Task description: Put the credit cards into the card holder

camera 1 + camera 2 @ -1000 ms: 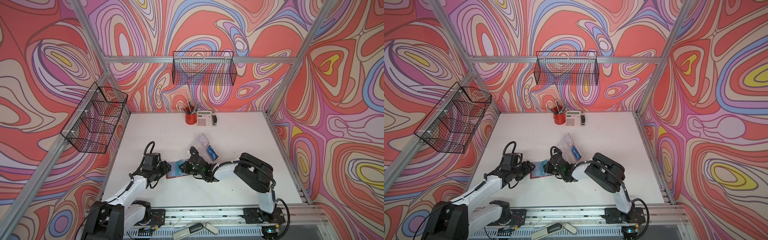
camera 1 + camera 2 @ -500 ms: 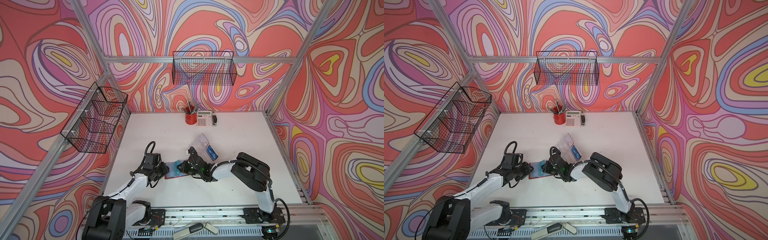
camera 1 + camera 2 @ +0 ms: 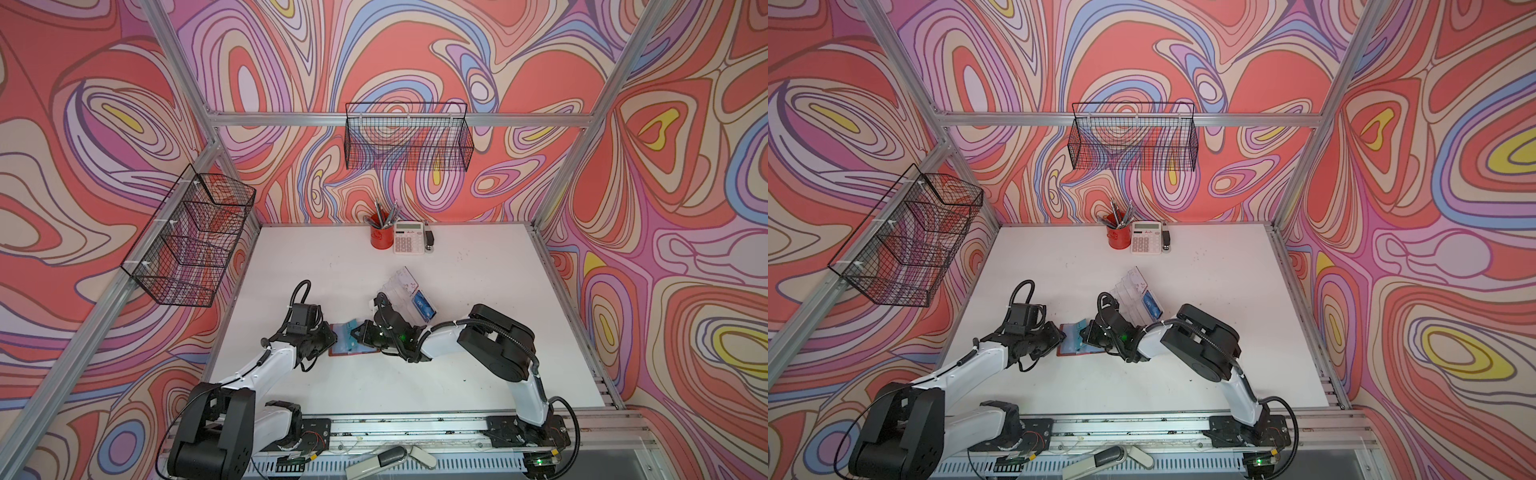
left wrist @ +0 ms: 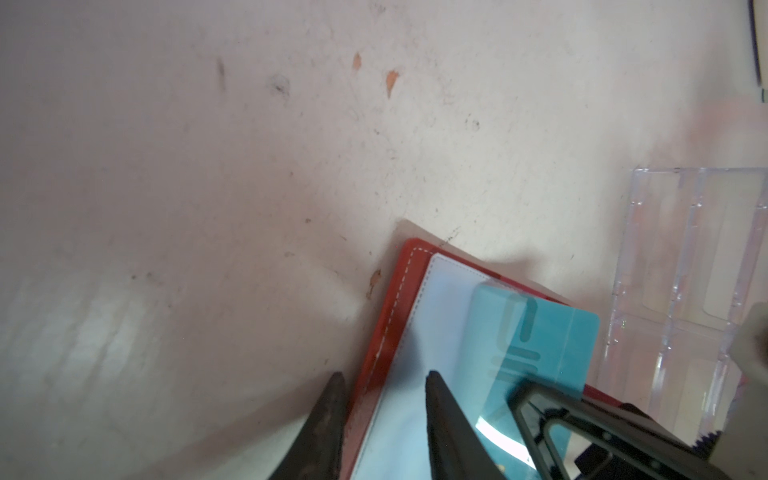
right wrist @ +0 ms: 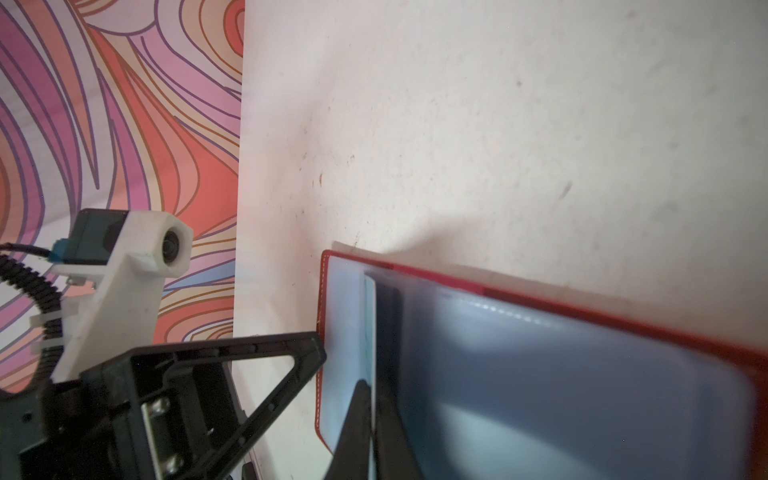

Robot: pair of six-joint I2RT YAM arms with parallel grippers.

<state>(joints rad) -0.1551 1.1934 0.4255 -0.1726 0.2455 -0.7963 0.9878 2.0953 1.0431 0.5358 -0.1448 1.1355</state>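
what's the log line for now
right end effector: shut on teal plastic card | card: partly inside open red card holder | left end effector: jaws apart, astride holder's edge

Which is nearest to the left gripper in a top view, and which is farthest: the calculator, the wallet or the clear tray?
Seen in a top view, from the left gripper:
1. wallet: right beside the gripper, at the front.
2. clear tray: farther back and to the right.
3. calculator: farthest, at the back.
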